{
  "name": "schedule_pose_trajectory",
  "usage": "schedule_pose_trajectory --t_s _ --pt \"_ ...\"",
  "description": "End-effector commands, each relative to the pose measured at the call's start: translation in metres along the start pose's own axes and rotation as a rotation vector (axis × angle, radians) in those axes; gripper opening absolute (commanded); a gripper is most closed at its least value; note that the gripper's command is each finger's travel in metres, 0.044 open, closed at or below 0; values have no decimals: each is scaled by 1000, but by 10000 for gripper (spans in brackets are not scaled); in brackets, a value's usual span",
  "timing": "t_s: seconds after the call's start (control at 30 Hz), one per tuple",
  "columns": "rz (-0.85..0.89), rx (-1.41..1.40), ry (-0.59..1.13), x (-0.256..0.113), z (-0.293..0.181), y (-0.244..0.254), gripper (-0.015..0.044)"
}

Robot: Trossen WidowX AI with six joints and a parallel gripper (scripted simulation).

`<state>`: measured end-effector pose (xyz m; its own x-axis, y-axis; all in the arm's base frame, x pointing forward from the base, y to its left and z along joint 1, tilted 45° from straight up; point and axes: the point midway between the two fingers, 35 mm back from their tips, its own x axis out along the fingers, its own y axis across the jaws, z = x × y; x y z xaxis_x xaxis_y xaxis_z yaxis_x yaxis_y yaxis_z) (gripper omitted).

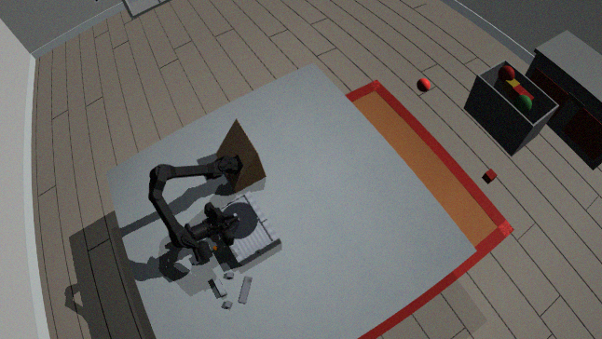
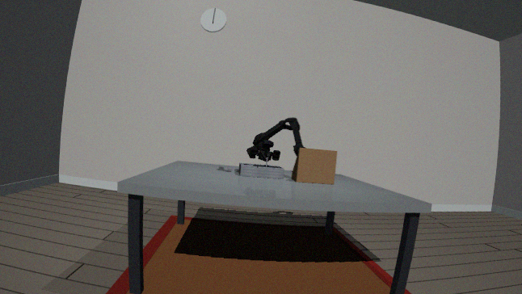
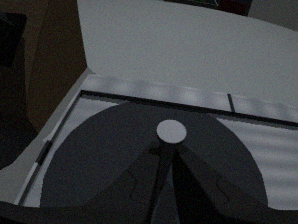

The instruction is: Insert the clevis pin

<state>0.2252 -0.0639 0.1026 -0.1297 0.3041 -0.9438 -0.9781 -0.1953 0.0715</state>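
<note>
Steel — one pin point(image 1: 235, 215) point(image 2: 267, 161) point(image 3: 171, 131), gripped by one pincer point(image 1: 233, 218) point(image 2: 266, 158) point(image 3: 165, 149) — over one disc point(image 1: 246, 226) point(image 3: 100, 160).

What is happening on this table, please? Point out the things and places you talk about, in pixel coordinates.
A black robot arm point(image 1: 159, 205) point(image 2: 279, 129) holds a steel pin point(image 2: 267, 161) point(image 3: 171, 131), head up, in its closed tool point(image 1: 237, 217) point(image 2: 267, 158) point(image 3: 165, 149). The pin is above a dark disc point(image 1: 247, 219) point(image 3: 95, 165), which lies inside a rimmed tray point(image 1: 261, 259) point(image 2: 262, 171) point(image 3: 165, 90). The tool has not released the pin. Whether its tip is already in the hole, I cannot tell.

Brown panel point(image 1: 243, 158) point(image 2: 316, 165) point(image 3: 54, 62) upright near the tray point(image 1: 258, 255) point(image 2: 262, 171) point(image 3: 160, 89), an obstacle on one side.
</note>
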Motion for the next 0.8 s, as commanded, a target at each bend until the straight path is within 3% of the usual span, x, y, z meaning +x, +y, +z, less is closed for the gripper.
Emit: schedule_pose_trajectory --t_s 0.0,0.77 --pt "-5 -6 -10 -1 -1 0 0" --pt "6 17 -35 -1 -2 -1 0"
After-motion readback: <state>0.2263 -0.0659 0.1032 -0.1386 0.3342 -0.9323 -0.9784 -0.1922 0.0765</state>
